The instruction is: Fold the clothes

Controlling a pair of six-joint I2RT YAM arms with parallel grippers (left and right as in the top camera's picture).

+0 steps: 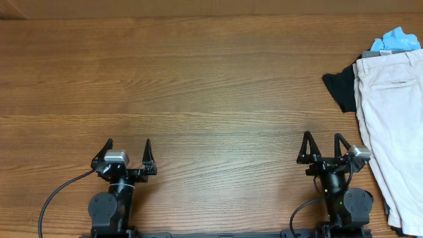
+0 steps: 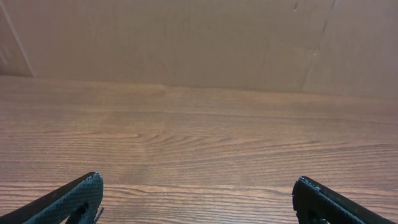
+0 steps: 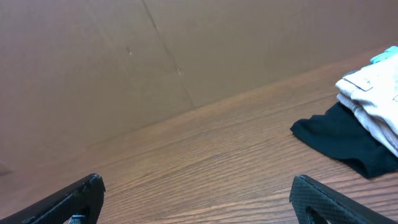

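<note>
While both pairs of jaws stand spread as wide as they go and hold nothing, the folding is not yet begun. The left jaws hang over bare table [image 1: 211, 86], with nothing ahead of them. Just to the right of the right jaws lie the cream trousers [image 1: 393, 125], running from beside them to well ahead, pocket side up. Ahead and to the right of the right jaws, a black garment [image 1: 340, 89] pokes out from under the trousers, and farther still sits something light blue [image 1: 396, 39]. The step in hand looks like fetching the trousers. The right jaws should pinch only the cream cloth at its near edge, clear of the black layer. They should then draw it onto the open wood between the two pairs of jaws, where the left jaws can help spread it.
</note>
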